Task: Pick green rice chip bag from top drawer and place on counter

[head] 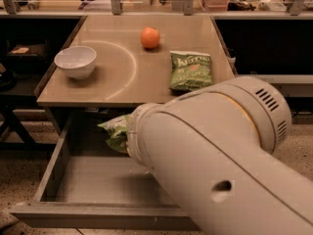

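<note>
The chip bag (113, 131) shows over the back left of the open drawer (53, 163), just under the counter's (112, 84) front edge. Its right part is hidden by the arm (210, 151). The gripper lies behind the arm's wrist end, at the bag; it is shut, holding the bag. On the counter stand a bowl (75, 61), an orange (150, 37) and a darker bag (190, 70).

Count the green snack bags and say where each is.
2. The green rice chip bag is over the top drawer, at the gripper behind the arm. The darker green bag lies on the counter, right side. The arm could hide more.
</note>
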`<act>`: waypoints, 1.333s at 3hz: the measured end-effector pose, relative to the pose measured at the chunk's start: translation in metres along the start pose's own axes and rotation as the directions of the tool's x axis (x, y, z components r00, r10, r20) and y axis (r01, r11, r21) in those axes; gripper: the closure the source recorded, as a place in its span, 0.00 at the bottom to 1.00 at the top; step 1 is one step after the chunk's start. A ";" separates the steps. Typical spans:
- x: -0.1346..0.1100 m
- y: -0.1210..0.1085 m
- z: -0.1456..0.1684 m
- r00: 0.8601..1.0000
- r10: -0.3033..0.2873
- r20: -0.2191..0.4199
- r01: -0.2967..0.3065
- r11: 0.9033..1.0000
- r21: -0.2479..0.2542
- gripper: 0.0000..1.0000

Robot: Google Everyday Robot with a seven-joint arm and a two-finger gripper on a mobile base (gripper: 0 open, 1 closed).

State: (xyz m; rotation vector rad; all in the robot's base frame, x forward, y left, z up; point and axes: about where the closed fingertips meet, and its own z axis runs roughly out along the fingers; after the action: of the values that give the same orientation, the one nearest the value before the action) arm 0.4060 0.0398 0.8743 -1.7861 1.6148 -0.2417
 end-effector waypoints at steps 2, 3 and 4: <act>-0.023 -0.036 -0.031 0.994 -0.085 -0.073 0.090 0.994 0.068 1.00; -0.027 -0.043 -0.035 0.992 -0.099 -0.080 0.106 0.991 0.081 1.00; -0.032 -0.075 -0.035 0.988 -0.145 -0.058 0.151 0.982 0.117 1.00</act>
State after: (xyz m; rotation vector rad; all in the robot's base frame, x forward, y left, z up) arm 0.4389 0.0543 0.9554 -1.8211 1.4690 -0.4463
